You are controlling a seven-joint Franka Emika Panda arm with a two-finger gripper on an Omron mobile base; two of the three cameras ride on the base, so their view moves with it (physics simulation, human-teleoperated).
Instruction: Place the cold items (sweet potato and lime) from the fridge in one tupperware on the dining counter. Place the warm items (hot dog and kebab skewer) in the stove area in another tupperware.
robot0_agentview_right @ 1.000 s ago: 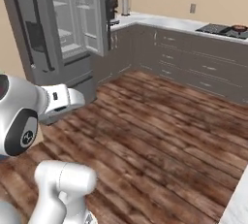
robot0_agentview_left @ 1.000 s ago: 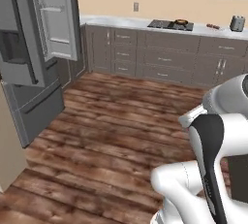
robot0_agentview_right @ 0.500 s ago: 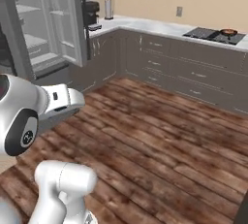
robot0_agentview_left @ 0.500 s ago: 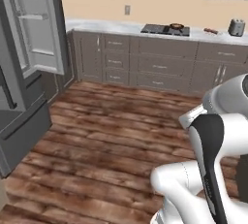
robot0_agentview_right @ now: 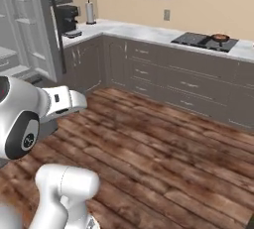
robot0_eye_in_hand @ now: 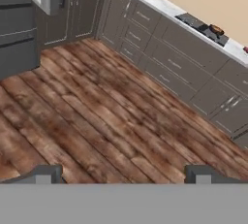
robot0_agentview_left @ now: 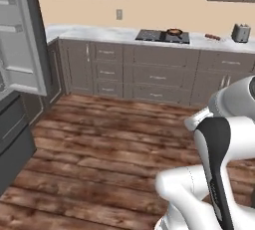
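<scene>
Ahead, we see the stove area [robot0_agentview_left: 163, 36] across the wood floor [robot0_agentview_left: 114, 144]; our claw [robot0_eye_in_hand: 123, 173] hangs released, grasping nothing.

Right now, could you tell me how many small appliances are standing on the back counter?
2 that I can make out: a toaster at the right end, past the cooktop, and a black coffee maker at the left end near the fridge. Others may be hidden.

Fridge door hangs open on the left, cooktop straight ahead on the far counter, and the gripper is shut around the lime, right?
Not quite: the gripper is open and empty, as the hand view shows. The fridge door is open and the cooktop sits on the far counter.
</scene>
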